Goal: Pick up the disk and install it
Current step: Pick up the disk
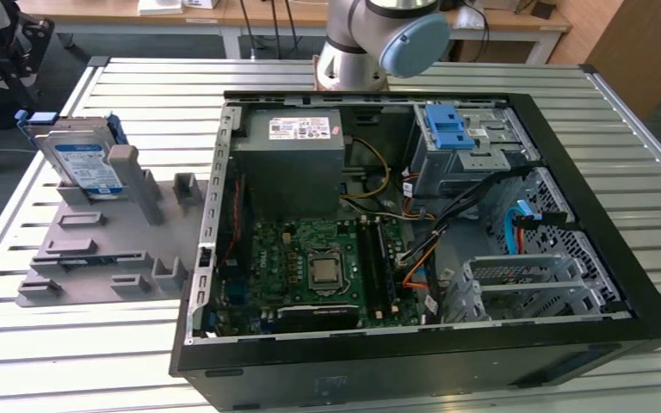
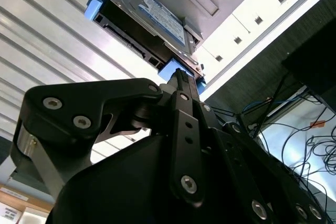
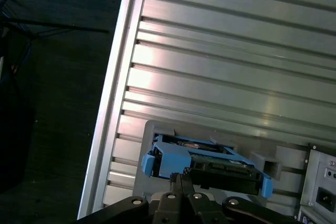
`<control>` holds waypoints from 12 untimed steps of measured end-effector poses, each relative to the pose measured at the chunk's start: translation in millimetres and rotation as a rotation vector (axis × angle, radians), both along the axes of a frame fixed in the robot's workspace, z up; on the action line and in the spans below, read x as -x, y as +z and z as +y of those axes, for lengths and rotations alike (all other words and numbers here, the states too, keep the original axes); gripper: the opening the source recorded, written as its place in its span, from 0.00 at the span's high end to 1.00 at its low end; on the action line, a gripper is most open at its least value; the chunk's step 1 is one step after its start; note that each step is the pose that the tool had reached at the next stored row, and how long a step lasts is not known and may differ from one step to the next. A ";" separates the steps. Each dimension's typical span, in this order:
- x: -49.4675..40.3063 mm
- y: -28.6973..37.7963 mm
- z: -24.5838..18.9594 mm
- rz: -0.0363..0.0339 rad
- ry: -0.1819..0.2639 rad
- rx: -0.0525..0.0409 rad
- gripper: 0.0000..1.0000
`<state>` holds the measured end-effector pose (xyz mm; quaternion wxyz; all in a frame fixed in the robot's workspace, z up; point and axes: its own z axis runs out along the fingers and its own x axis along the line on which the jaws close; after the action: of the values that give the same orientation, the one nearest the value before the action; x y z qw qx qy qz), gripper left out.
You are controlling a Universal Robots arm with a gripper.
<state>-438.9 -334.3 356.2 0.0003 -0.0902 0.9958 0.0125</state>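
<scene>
I've got the disk standing upright in the grey holder, with the open computer case just beside that holder. In the first wrist view my gripper has its fingers pressed together, empty, pointing at the holder.

The tabletop is silver metal, made of long ribbed slats that run from the exterior view's left to its right. Three things sit directly on it. A flat grey fixture plate with raised blocks and slots lies toward the exterior view's left. Just beside it, an open black computer case lies on its side and covers the middle and right of the slats. The arm's base stands at the far edge, behind the case. In the first wrist view the plate lies near the slats' outer rail.
</scene>
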 end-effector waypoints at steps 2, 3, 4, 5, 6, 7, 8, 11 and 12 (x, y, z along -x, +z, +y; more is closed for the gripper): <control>0.0 0.0 0.0 -0.0001 0.000 -0.0001 0.89; 0.0 0.0 0.0 0.0000 0.000 -0.0001 0.89; 0.0 0.0 0.0 0.0000 0.000 0.0000 0.89; 0.0 0.0 0.0 -0.0001 0.000 0.0000 0.89; 0.0 0.0 0.0 0.0000 0.000 0.0000 0.89; 0.0 0.0 0.0 -0.0001 0.001 0.0000 0.89; 0.0 0.0 0.0 -0.0001 0.003 0.0000 0.89; 0.0 -0.1 0.0 -0.0001 0.032 -0.0001 0.89; 0.0 0.0 0.0 0.0000 0.043 0.0000 0.89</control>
<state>-438.9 -334.3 356.2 0.0000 -0.1115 0.9937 0.0125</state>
